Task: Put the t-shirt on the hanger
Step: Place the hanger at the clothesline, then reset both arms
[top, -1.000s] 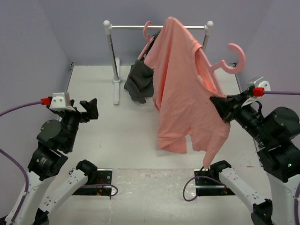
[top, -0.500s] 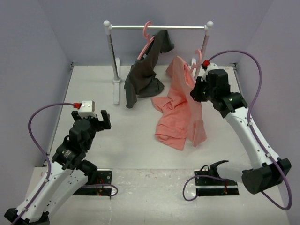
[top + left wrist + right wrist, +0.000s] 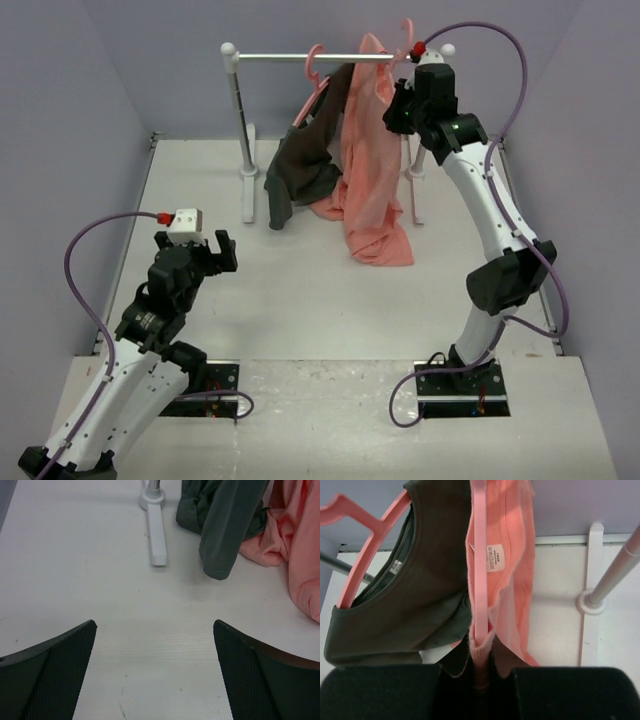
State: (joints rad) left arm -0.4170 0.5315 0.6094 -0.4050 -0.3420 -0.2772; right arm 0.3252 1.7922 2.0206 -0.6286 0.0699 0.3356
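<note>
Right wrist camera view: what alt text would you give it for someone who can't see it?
The right end effector pinches a pink hanger with a salmon-pink t-shirt draped over it, its white label showing. To the left hangs a dark grey garment on a second pink hanger; a rack post stands to the right.

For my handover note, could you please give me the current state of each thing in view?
t-shirt: on the hanger, hem trailing on the table.
hanger: gripped, up at the rail; hooked or not, unclear.
grey shirt: hanging from the other hanger.
other hanger: hooked on the rail.
left pincer: open, empty.
right pincer: shut on the hanger.
</note>
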